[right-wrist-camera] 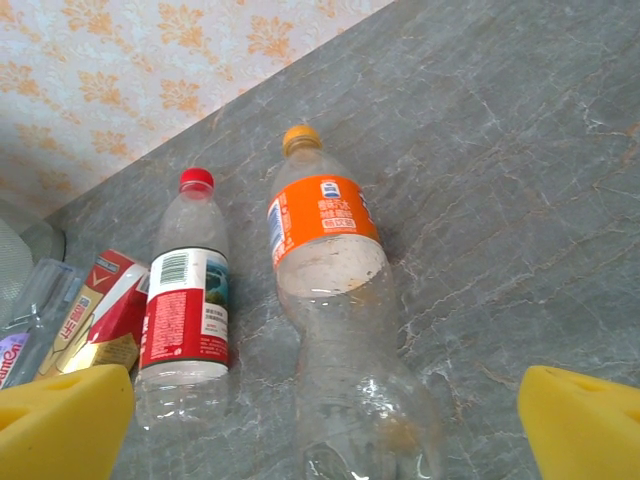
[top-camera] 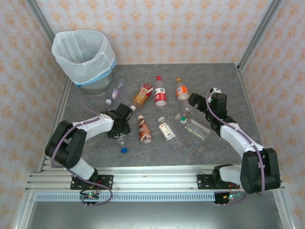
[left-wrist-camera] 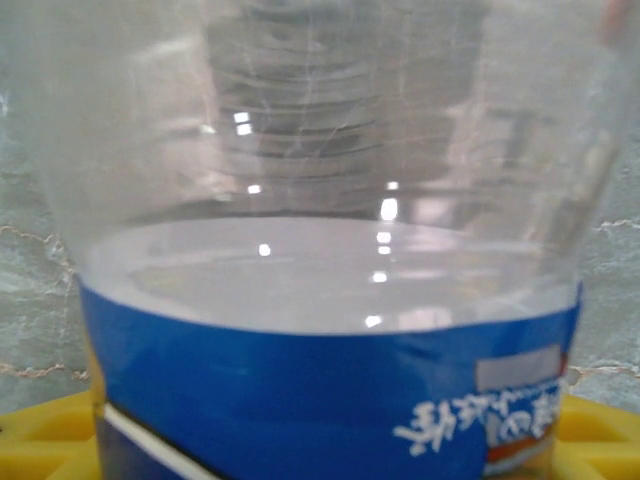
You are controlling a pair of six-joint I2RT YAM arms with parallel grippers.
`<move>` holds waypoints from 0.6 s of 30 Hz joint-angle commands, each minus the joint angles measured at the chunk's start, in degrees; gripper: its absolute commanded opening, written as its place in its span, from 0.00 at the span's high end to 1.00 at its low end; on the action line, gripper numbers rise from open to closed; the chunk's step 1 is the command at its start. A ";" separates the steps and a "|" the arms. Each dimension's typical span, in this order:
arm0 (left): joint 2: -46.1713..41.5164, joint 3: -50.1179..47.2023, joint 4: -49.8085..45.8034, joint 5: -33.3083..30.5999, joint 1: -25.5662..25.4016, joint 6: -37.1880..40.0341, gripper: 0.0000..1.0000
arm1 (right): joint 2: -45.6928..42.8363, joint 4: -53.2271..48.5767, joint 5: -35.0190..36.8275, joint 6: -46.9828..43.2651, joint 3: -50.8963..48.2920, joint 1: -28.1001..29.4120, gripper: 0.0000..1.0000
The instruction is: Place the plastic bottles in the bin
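The bin (top-camera: pixel 83 55), a grey bucket lined with a white bag, stands at the table's far left corner. Several plastic bottles lie across the middle of the table. My left gripper (top-camera: pixel 121 127) hangs low over a clear bottle with a blue cap (top-camera: pixel 123 143). In the left wrist view this blue-labelled bottle (left-wrist-camera: pixel 330 380) sits between the wide-apart yellow pads (left-wrist-camera: pixel 40 445); my left gripper (left-wrist-camera: pixel 330 455) is open around it. My right gripper (top-camera: pixel 195 101) (right-wrist-camera: pixel 325 440) is open just behind the base of the orange-labelled bottle (right-wrist-camera: pixel 335 300) (top-camera: pixel 182 89). Beside it lies a red-labelled bottle (right-wrist-camera: pixel 185 310) (top-camera: pixel 160 91).
A yellow and red bottle (top-camera: pixel 142 94) and a small purple-labelled bottle (top-camera: pixel 116 90) lie near the bin. A brown bottle (top-camera: pixel 144 129), a white-labelled one (top-camera: pixel 166 128) and a clear green-capped one (top-camera: pixel 193 125) lie mid-table. Patterned walls and metal posts enclose the table.
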 commanded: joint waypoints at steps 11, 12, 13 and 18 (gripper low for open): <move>-4.00 1.02 4.11 1.82 0.54 5.91 0.41 | -1.36 0.94 -1.44 0.84 2.38 1.20 0.01; -4.65 1.13 4.11 1.86 0.48 6.07 0.42 | -1.40 1.13 -1.95 0.92 2.32 1.22 0.01; -5.39 1.31 4.15 1.87 0.52 6.14 0.42 | -1.50 1.45 -2.62 0.85 2.33 1.30 0.01; -10.45 2.06 3.15 0.21 0.47 5.75 0.44 | -2.10 3.93 -7.03 0.33 2.14 2.39 0.01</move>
